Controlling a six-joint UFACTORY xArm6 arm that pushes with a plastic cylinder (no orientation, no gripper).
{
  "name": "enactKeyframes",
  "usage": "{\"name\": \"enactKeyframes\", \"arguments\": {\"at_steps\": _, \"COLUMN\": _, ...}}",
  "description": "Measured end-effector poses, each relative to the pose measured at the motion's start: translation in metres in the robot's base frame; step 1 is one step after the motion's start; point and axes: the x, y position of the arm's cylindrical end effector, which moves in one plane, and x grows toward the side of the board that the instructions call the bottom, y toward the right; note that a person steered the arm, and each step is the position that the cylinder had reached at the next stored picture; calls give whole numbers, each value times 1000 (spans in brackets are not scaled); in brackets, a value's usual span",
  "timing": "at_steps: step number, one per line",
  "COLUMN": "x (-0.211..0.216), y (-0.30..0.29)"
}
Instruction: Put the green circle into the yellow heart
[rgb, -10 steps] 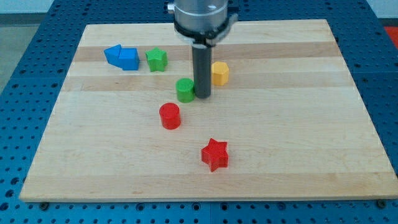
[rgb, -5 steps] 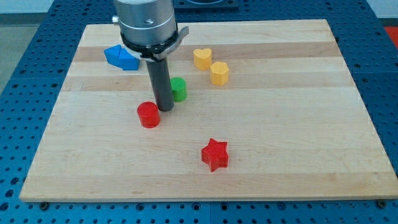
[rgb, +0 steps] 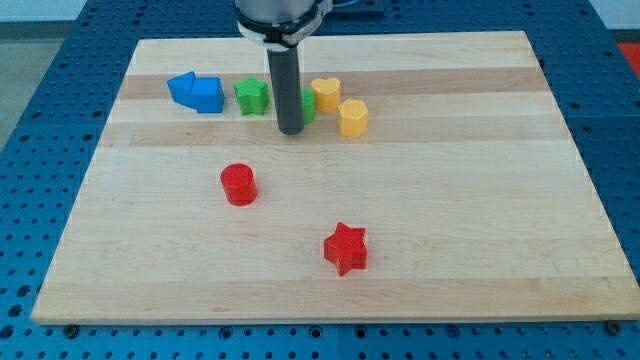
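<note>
The green circle (rgb: 309, 106) is near the view's top, mostly hidden behind my rod; only its right edge shows. It lies right next to the yellow heart (rgb: 325, 94), which is just up and to the right of it, and seems to touch it. My tip (rgb: 291, 131) rests on the board just below and to the left of the green circle.
A yellow block (rgb: 352, 117) sits to the lower right of the heart. A green star (rgb: 252, 96) and two blue blocks (rgb: 196, 92) lie to the left of my rod. A red circle (rgb: 239, 185) and a red star (rgb: 346, 248) lie lower on the wooden board (rgb: 480, 200).
My tip has moved up and to the right, and the green circle has gone with it up against the yellow heart. The red circle slid left earlier and now rests.
</note>
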Motion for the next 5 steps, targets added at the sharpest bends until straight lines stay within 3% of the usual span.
{"name": "enactKeyframes", "arguments": {"at_steps": 1, "x": -25, "y": 1}}
{"name": "enactKeyframes", "arguments": {"at_steps": 2, "x": -9, "y": 1}}
{"name": "enactKeyframes", "arguments": {"at_steps": 3, "x": 69, "y": 13}}
{"name": "enactKeyframes", "arguments": {"at_steps": 4, "x": 81, "y": 99}}
{"name": "enactKeyframes", "arguments": {"at_steps": 5, "x": 32, "y": 199}}
